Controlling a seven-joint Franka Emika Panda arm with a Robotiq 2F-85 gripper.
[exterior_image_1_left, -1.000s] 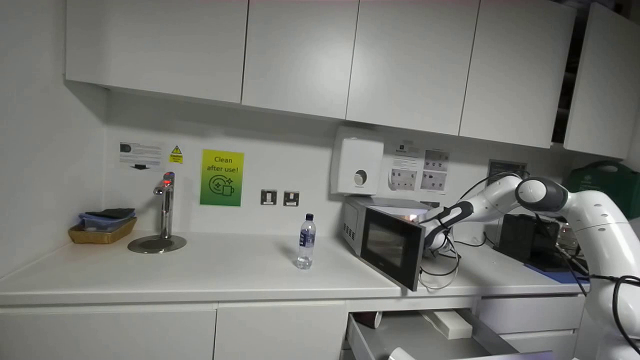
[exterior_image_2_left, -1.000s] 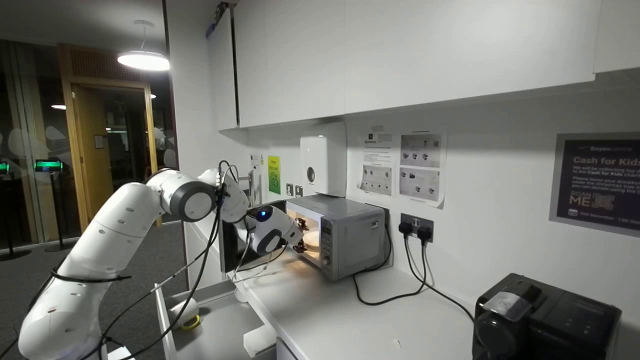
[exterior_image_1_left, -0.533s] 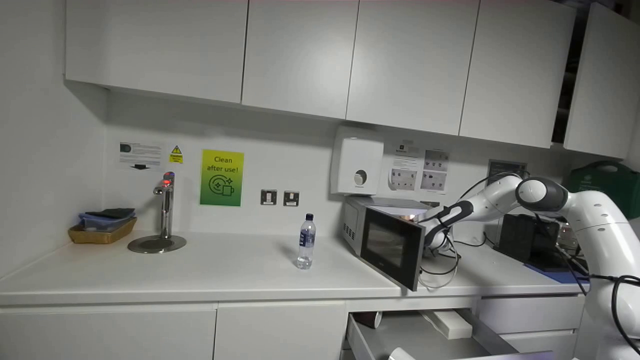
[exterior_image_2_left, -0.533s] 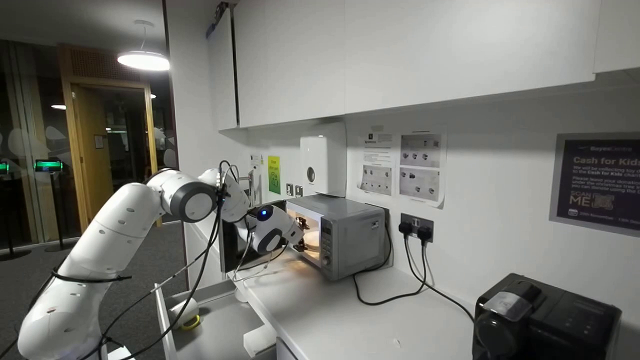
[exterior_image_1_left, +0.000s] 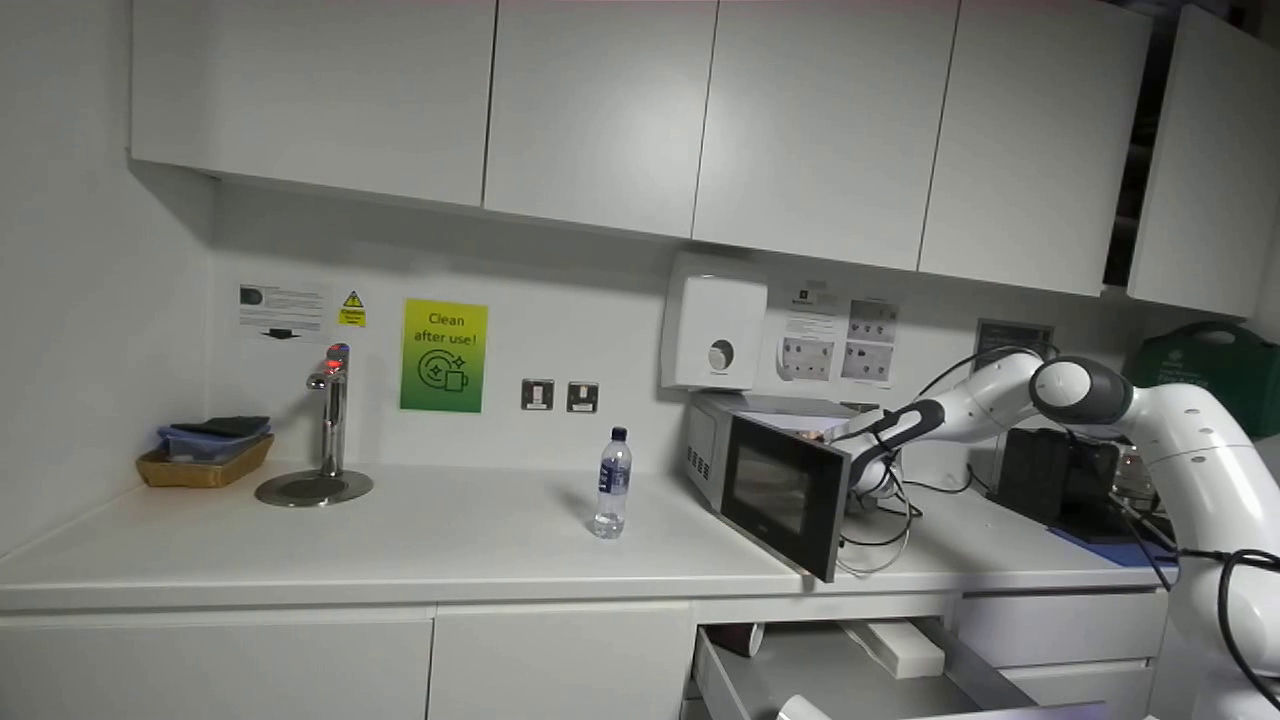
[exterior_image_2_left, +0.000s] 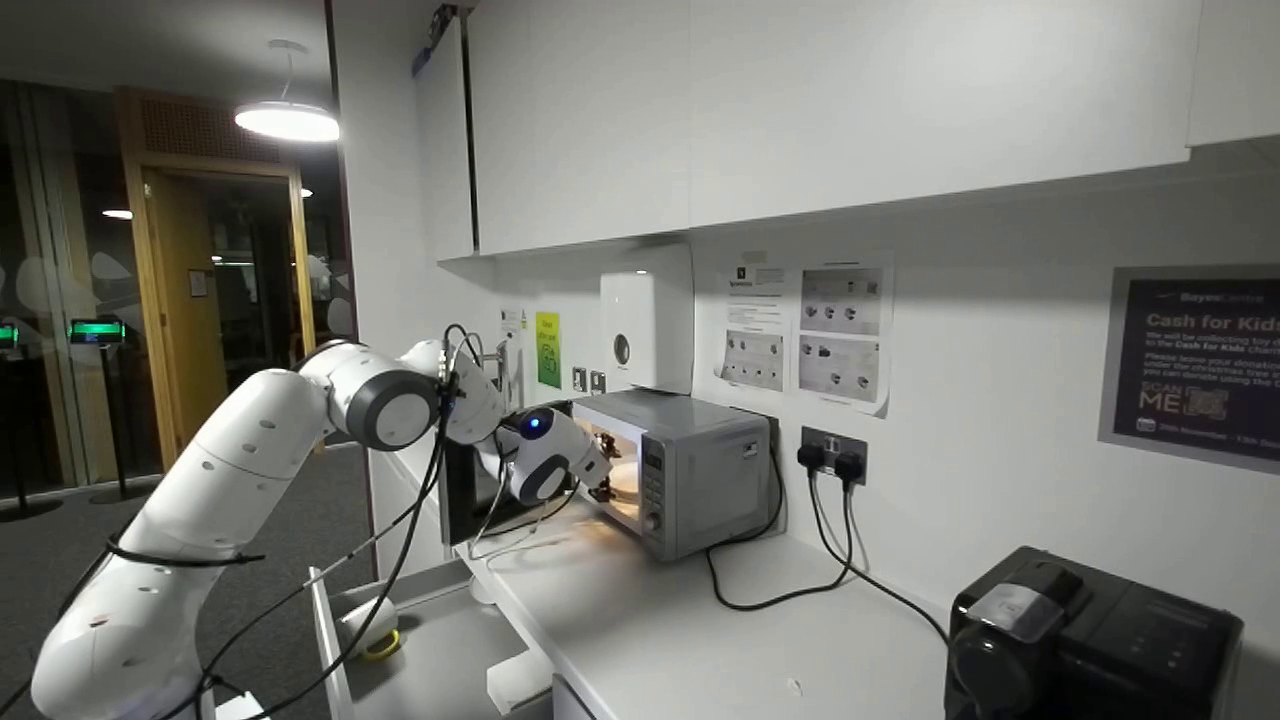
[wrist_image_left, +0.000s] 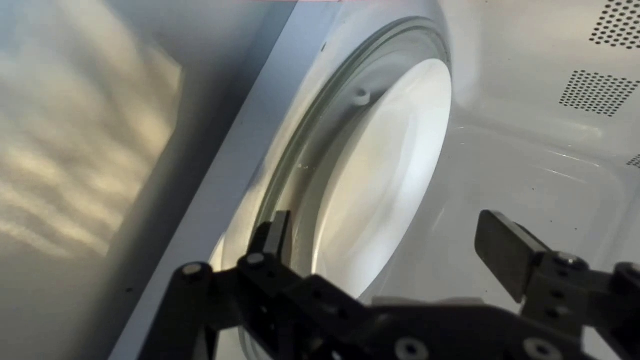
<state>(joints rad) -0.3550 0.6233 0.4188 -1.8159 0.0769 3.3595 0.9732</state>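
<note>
The gripper sits at the mouth of the microwave, its fingers spread wide apart and clamped on nothing. A white plate lies inside on the glass turntable, close ahead of the fingertips; whether the finger at left in the wrist view touches the rim cannot be told. A lopsided squeeze could skid or tip the plate, which looks smooth and shallow, and a finger bearing down could turn or lift the turntable under it. The open door, to the left of the arm in an exterior view, leaves little room, so a leftward swing could knock it. Cables sagging near the door could snag on it. A plate let slip on the near side could drop into the pulled-out drawer below
</note>
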